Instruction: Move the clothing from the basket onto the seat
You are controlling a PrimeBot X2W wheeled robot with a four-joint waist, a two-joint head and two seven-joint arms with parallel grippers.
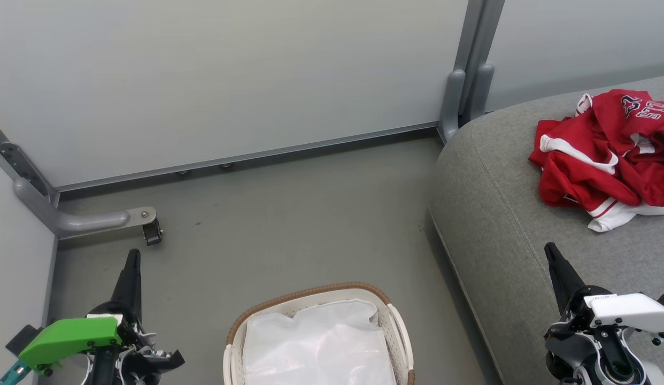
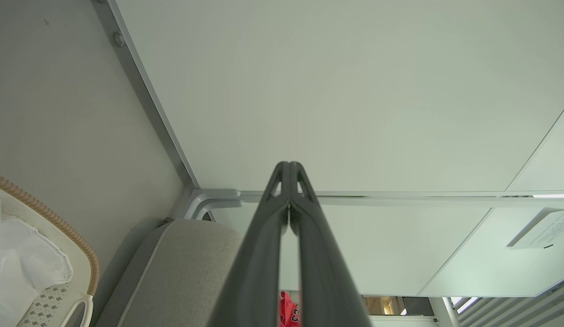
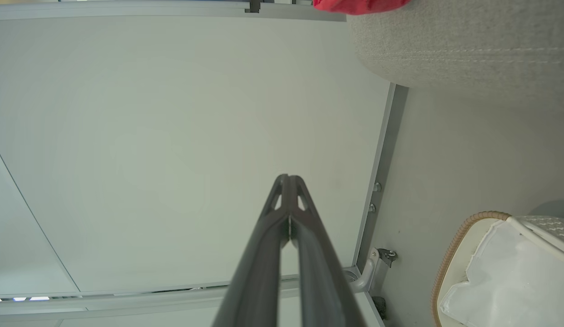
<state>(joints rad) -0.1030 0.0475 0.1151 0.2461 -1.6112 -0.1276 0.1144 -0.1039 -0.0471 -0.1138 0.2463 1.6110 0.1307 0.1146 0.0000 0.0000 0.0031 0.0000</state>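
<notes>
Clothing (image 1: 604, 155) lies heaped on seat (image 1: 503, 224), ahead & to the right of right gripper (image 1: 549, 249), well apart. Basket (image 1: 310, 293) w/ white liner (image 1: 316, 342) sits btw left gripper (image 1: 133, 254) & right one. All 4 fingers pressed together in pairs, gripping nothing.

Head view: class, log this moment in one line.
red white-trimmed fabric clothing: on grey upholstered seat | cream plastic basket: white liner showing | left gripper: shut | right gripper: shut
</notes>
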